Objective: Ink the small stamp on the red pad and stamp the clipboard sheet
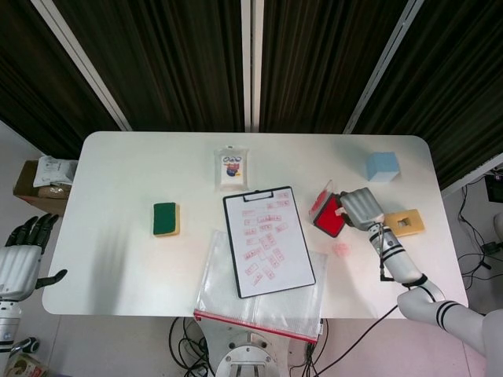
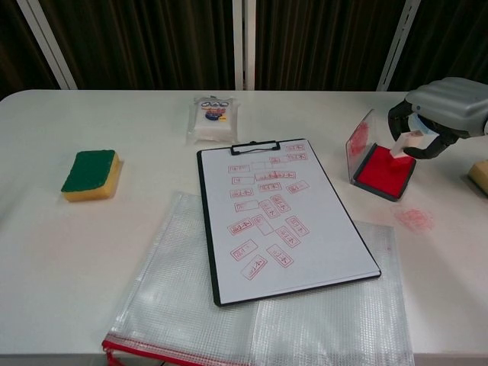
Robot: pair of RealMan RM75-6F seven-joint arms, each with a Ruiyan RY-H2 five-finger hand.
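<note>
The right hand hangs over the red pad, its fingers curled around the small stamp, which is pinched between them and tilted so its lower end reaches down to the pad's red surface; whether it actually touches the ink cannot be told. From the head view the same hand covers the right part of the pad, whose clear lid stands open on the left side. The pad sits just right of the clipboard, whose sheet carries many red marks. A red smudge lies on the counter near the pad. The clipboard lies partly on a mesh pouch. The left hand hangs off the counter's left edge, fingers spread and holding nothing.
</note>
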